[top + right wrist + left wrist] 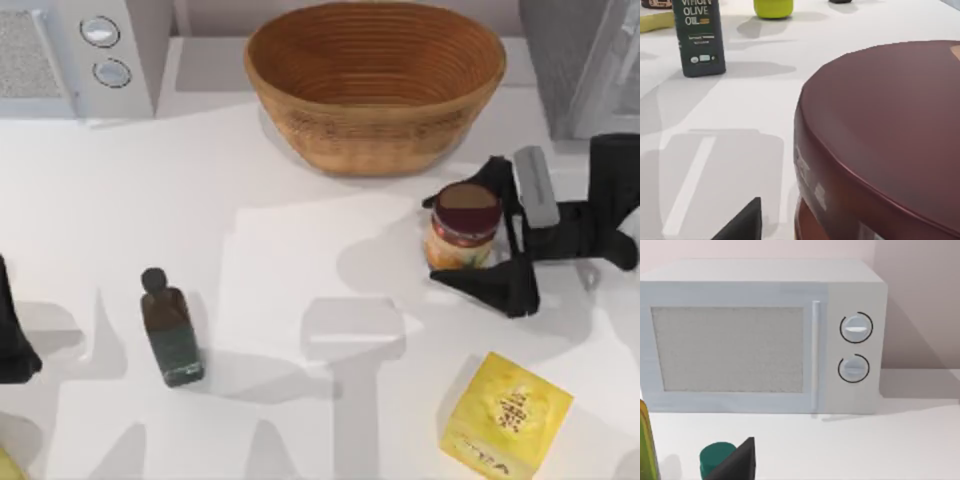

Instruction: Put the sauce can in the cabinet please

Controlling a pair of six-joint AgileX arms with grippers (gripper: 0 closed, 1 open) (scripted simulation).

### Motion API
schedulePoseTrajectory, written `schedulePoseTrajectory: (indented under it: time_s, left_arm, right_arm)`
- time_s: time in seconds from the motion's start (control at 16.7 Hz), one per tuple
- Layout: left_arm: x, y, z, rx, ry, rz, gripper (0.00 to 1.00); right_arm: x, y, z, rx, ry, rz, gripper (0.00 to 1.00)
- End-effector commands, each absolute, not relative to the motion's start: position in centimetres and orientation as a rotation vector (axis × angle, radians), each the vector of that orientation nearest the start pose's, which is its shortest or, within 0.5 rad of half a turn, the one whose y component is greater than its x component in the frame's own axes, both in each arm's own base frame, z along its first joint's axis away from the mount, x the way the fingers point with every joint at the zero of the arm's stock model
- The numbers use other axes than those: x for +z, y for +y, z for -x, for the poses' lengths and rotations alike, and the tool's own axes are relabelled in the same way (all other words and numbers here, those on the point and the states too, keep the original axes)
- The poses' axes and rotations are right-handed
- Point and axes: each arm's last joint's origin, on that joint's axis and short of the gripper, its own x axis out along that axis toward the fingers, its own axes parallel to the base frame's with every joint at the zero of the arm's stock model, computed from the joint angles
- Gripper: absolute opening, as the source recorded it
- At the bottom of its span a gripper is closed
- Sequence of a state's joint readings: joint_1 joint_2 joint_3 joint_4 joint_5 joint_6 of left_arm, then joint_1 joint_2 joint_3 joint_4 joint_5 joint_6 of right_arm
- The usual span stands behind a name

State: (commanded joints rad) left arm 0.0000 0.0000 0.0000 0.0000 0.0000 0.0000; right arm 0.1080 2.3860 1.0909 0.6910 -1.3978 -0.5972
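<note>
The sauce can point(463, 226), with a maroon lid and a red and yellow label, stands upright on the white table at the right. My right gripper point(436, 240) reaches in from the right and is open, with one black finger on each side of the can. In the right wrist view the can's maroon lid point(880, 140) looms very close, with one dark fingertip point(742, 222) beside it. The cabinet point(575, 60), with its dark speckled side and pale front, stands at the far right corner behind the arm. My left arm point(12, 335) is parked at the left edge.
A wicker basket point(375, 80) sits at the back centre and a white microwave point(90, 50) at the back left. A dark green bottle point(170, 325) stands front left. A yellow box point(505, 415) lies front right, near the can.
</note>
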Motion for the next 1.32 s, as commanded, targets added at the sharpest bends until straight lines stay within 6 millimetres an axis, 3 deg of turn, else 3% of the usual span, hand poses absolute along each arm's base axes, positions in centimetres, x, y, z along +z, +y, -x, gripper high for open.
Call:
schedulePoseTrajectory:
  time_s: [0.66,1.32]
  left_arm:
    - [16.0,-0.12,-10.57,0.0,0.0,0.0,1.0]
    - [16.0,-0.12,-10.57,0.0,0.0,0.0,1.0]
  right_arm:
    - [1.91,7.67,-39.53,1.559,0.078,0.078,0.02]
    - [2.24,7.53,-39.6,1.555,0.085,0.073,0.0]
